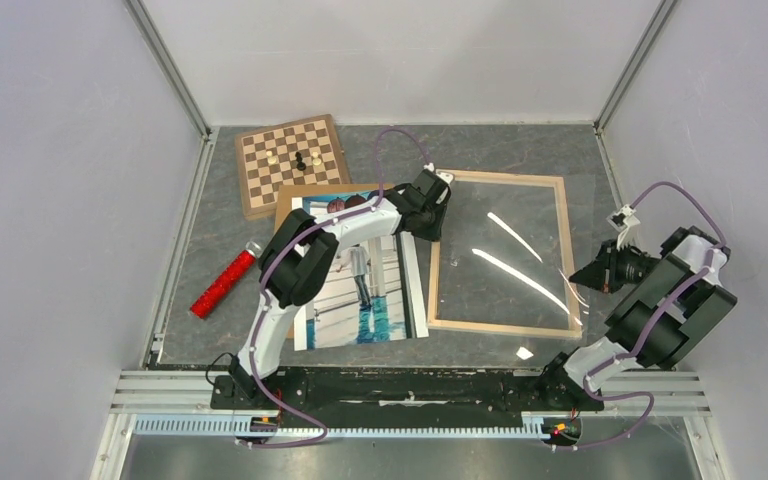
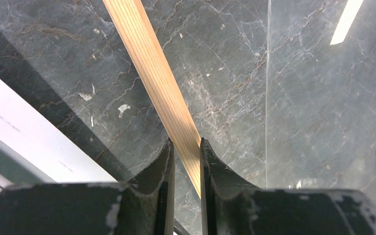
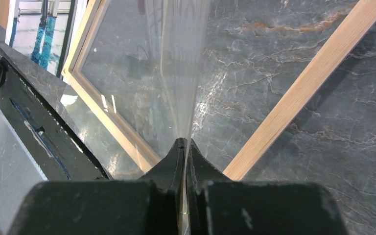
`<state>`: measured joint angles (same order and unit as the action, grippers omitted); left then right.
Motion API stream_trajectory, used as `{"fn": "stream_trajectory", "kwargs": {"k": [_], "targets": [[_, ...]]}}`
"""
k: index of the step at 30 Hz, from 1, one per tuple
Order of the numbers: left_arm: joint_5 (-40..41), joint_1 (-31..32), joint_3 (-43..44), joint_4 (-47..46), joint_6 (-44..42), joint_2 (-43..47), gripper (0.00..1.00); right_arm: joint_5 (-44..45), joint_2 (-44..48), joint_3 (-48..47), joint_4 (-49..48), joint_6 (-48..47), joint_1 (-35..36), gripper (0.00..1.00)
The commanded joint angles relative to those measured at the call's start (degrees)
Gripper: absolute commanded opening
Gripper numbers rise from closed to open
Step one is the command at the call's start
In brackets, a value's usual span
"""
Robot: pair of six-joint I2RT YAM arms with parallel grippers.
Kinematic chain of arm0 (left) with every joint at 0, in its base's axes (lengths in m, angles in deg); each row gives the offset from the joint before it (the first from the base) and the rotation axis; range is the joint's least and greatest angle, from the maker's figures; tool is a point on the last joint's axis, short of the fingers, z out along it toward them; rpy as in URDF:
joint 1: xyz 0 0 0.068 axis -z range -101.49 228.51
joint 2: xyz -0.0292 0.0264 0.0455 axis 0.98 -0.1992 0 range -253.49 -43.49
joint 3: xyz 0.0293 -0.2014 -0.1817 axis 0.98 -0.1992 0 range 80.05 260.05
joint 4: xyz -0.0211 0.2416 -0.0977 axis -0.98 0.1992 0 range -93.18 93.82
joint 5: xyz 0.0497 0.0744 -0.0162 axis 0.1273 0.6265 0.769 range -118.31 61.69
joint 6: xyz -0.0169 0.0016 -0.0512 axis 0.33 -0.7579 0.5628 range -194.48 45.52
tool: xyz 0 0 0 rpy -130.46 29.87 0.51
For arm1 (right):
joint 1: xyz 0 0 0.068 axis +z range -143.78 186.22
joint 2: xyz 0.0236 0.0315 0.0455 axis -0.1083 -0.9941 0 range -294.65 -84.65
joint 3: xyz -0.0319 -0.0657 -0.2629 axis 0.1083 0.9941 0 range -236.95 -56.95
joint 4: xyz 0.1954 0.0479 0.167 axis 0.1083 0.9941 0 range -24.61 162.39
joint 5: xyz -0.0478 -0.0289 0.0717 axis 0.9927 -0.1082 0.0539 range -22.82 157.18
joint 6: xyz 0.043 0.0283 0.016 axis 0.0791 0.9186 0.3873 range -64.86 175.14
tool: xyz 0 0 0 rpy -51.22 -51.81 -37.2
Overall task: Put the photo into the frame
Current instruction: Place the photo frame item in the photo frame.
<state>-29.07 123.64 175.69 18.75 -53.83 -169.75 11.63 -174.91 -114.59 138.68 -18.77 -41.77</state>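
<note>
The frame (image 1: 500,327), thin light wooden bars, lies flat on the grey table right of centre. My left gripper (image 1: 430,225) is at its far left corner, shut on the left bar (image 2: 152,63), which runs between the fingers (image 2: 210,166). The photo (image 1: 360,290) lies face up to the left of the frame, partly under my left arm; its edge shows in the right wrist view (image 3: 44,29). My right gripper (image 1: 582,278) is at the frame's right side, shut on the edge of a thin clear sheet (image 3: 176,73) that slants over the frame (image 3: 303,83).
A brown backing board (image 1: 285,215) lies under the photo. A chessboard (image 1: 293,163) with a few pieces sits at the far left, a red tube (image 1: 223,283) at the left, a small white glint of light near the frame's front corner. Grey walls enclose the table.
</note>
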Motion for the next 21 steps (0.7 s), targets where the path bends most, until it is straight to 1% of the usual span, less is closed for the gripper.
{"fn": "stream_trajectory", "kwargs": {"k": [1,9,12,16,21], "targets": [[-2.65,0.49,-3.24,6.81,-5.72,0.38,0.02,-2.41,-0.87,-3.35,-4.47,2.51,1.03,0.00],[-3.84,0.51,-3.51,6.07,-4.16,0.51,0.02,-3.31,-1.55,-2.51,-11.49,10.95,4.94,0.00],[-4.05,0.51,-3.61,5.76,-4.05,0.44,0.07,-3.74,-2.24,-2.53,-12.73,12.45,5.91,0.00],[-4.27,0.50,-3.61,5.60,-4.21,0.09,0.18,-4.54,-3.60,-2.68,-13.25,12.55,6.80,0.00],[-4.17,0.50,-3.14,5.49,-4.21,0.46,0.41,-5.81,-5.60,-3.25,-13.39,11.39,7.35,0.00]]}}
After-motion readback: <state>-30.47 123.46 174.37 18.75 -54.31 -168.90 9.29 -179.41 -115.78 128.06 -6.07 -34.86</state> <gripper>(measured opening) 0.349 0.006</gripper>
